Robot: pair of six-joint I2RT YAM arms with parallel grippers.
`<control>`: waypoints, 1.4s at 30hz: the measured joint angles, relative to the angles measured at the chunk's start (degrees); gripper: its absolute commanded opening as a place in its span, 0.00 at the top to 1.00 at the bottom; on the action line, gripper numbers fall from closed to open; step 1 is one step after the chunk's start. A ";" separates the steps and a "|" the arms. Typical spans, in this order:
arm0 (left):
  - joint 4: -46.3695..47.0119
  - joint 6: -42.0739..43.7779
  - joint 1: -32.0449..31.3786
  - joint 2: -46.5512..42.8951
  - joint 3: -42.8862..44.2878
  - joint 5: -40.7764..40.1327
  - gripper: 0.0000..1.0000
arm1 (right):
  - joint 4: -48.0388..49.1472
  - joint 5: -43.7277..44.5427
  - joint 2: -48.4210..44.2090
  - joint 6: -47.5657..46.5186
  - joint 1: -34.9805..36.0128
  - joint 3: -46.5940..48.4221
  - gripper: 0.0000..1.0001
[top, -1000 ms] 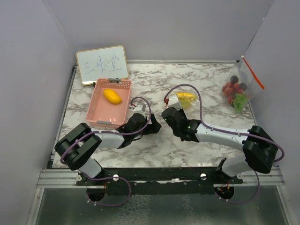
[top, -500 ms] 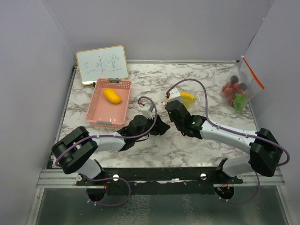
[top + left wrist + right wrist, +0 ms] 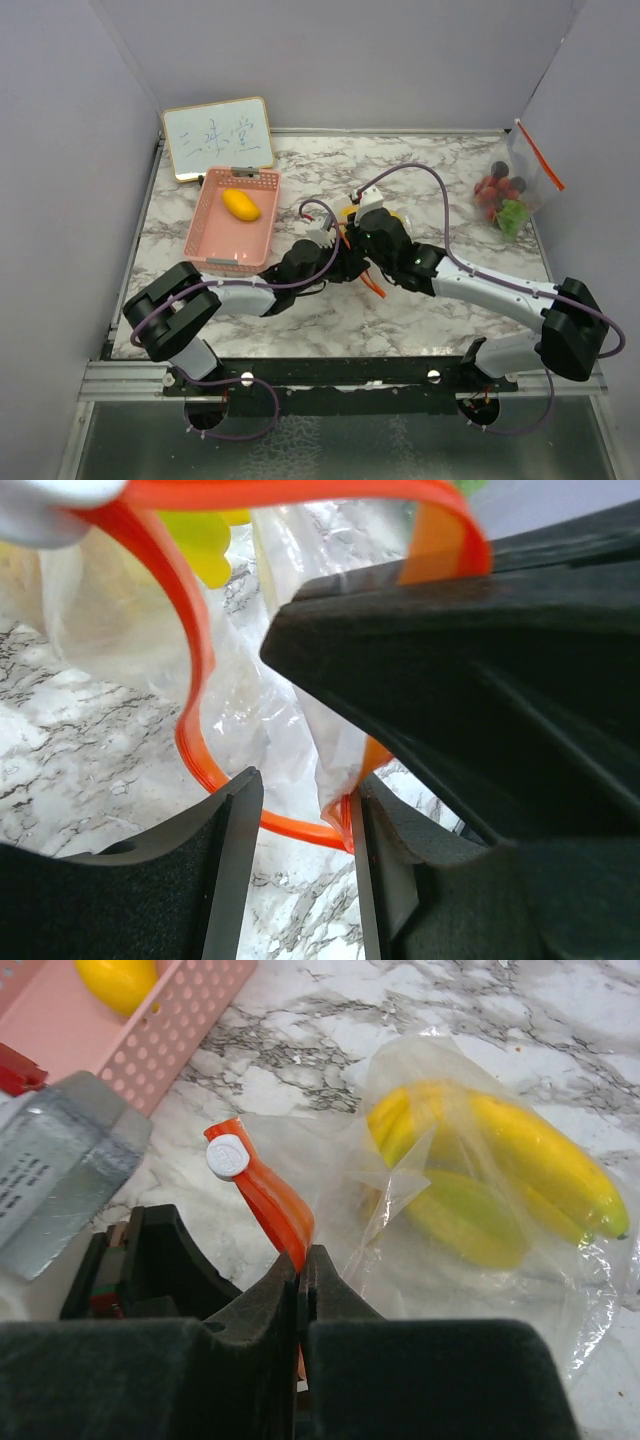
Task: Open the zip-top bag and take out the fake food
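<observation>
Two black fingers of the right gripper (image 3: pixel 302 1260) are pressed tight together on the orange zip strip (image 3: pixel 265 1190) of the zip-top bag (image 3: pixel 450 1270), just below its white slider (image 3: pixel 228 1156). The left gripper (image 3: pixel 305 800) stands partly open, with the strip and clear film looping through the gap, unclamped. Inside the crumpled clear bag show a yellow banana (image 3: pixel 545 1165) and a greenish-yellow piece (image 3: pixel 450 1222). The bag sits mid-table, just right of the pink basket (image 3: pixel 225 245). The left arm (image 3: pixel 235 297) and right arm (image 3: pixel 480 287) reach low and inward, meeting there.

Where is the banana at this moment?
In the right wrist view, the banana lies inside the clear bag, right of the pink basket.
</observation>
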 measured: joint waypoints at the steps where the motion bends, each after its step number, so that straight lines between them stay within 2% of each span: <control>1: -0.02 -0.28 0.00 0.20 0.09 0.00 0.57 | 0.24 -0.46 -0.26 0.17 0.00 0.00 0.98; 5: -0.04 -1.46 0.02 0.98 0.26 -0.70 0.57 | 1.11 -2.27 -0.52 0.98 0.00 0.00 0.98; 11: -0.94 -1.90 0.28 2.51 2.36 -2.16 0.64 | 1.27 -2.93 -1.38 1.68 -1.05 0.00 0.98; 15: 1.90 -1.88 0.28 2.27 1.01 -1.84 0.64 | 1.25 -4.07 -2.89 1.66 -3.04 0.00 0.98; 21: 0.90 -0.26 0.28 -2.60 -4.11 -2.60 0.64 | 1.29 -4.59 -5.09 1.64 -6.03 -0.50 0.98; 35: -4.37 4.28 0.52 -11.30 -4.37 -6.62 0.62 | 1.20 -4.70 -6.71 1.40 -6.34 -2.05 0.98; 42: -5.53 4.63 1.05 -10.03 -2.67 -7.26 0.62 | 1.29 -4.87 -6.97 1.46 -6.36 -2.36 0.98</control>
